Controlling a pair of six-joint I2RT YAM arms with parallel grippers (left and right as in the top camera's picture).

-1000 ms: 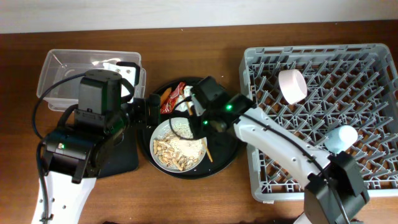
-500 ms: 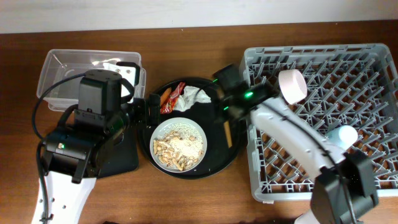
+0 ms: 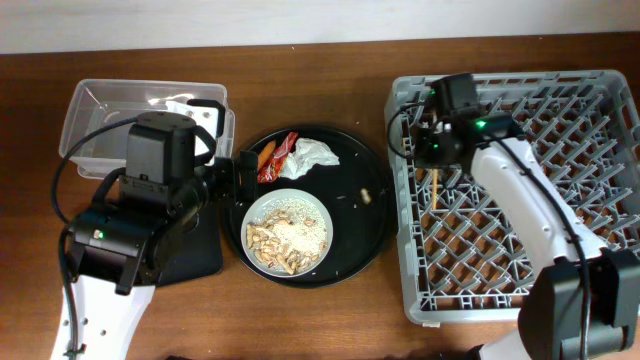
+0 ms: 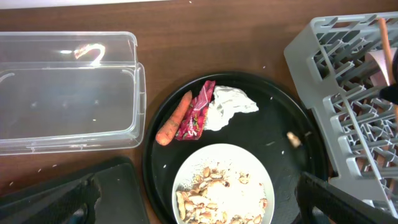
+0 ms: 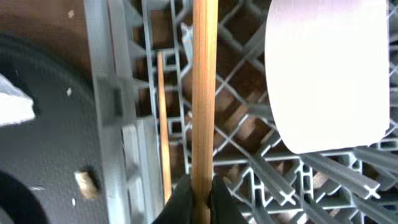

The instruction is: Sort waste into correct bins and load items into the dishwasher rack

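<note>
Right arm (image 3: 522,205): stretched over the dishwasher rack's (image 3: 402,215) left edge
Right claw (image 5: 200,194): pinching a wooden chopstick (image 5: 204,93)
Left claw (image 3: 231,173): spread, well left of the dishwasher rack

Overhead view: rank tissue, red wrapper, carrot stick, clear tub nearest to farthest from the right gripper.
1. tissue, on the round tray.
2. red wrapper, just left of it.
3. carrot stick, left again.
4. clear tub, far left.
</note>
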